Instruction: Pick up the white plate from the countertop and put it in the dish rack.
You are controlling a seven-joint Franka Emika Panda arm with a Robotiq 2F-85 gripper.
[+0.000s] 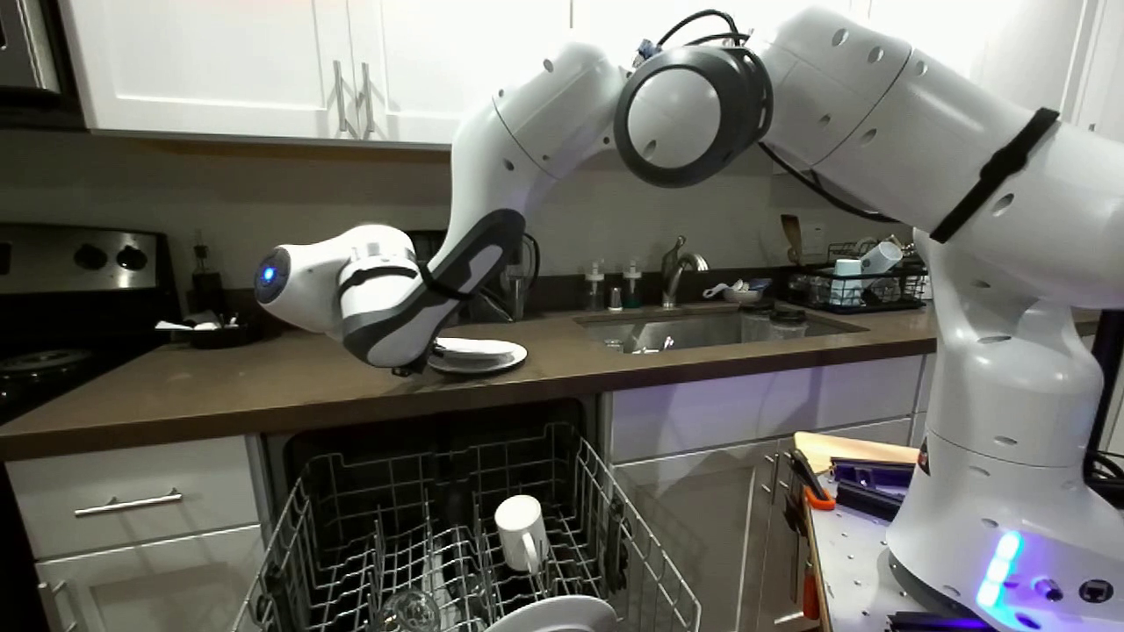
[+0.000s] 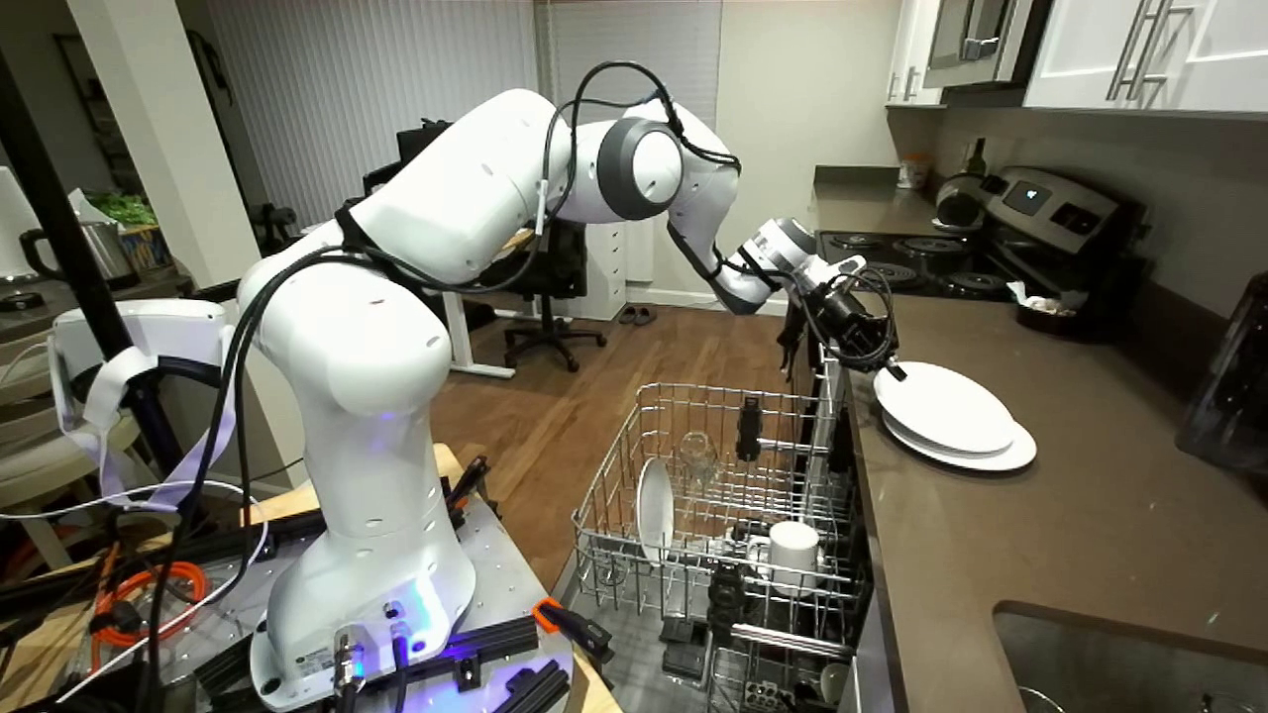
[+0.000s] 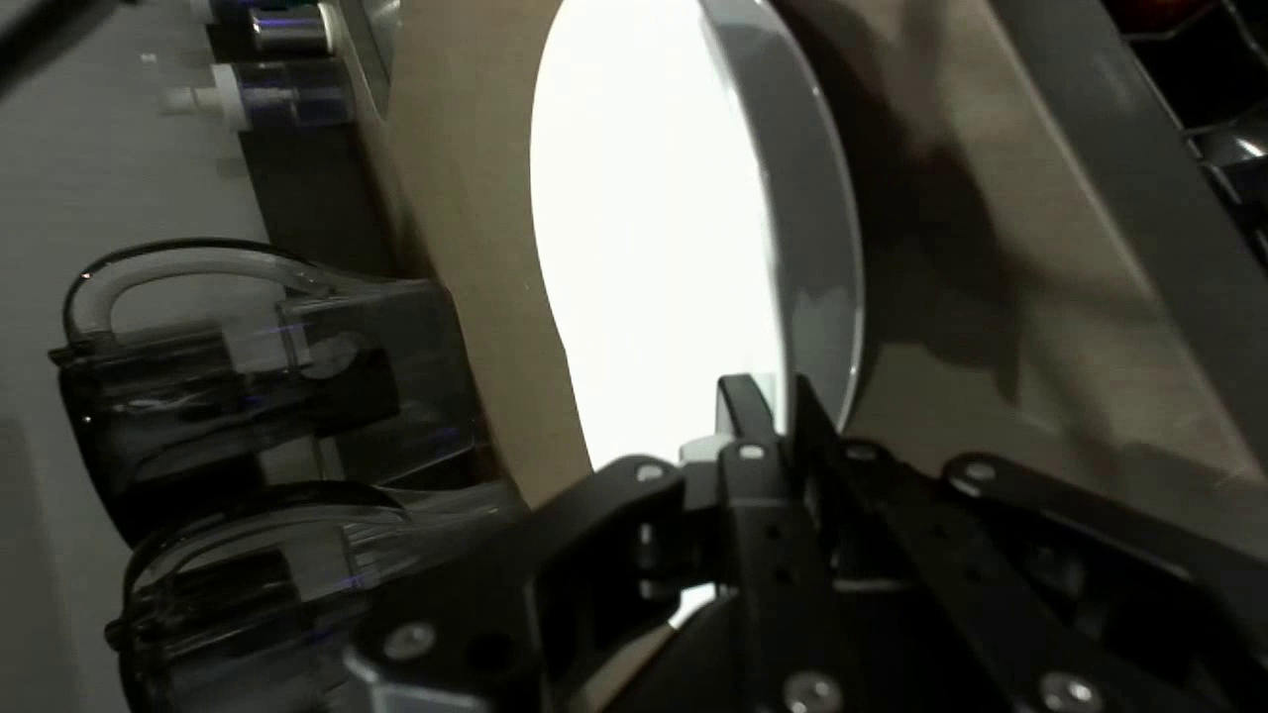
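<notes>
White round shallow plate [image 2: 946,406] juts out directly ahead of the hand [image 3: 783,411], which pinches its nearest rim between black fingers [image 3: 748,416]. It tilts, the edge at the hand raised, above a second white round plate [image 2: 1018,454] that reaches past it on the side away from the hand; whether the two touch is hard to tell. That lower plate lies on the flat dark brown-grey countertop [image 2: 991,555]. Lower than the hand, past the countertop's front edge, the pale grey metal-wire dish rack [image 1: 457,540] holds a white handled mug [image 1: 520,527].
</notes>
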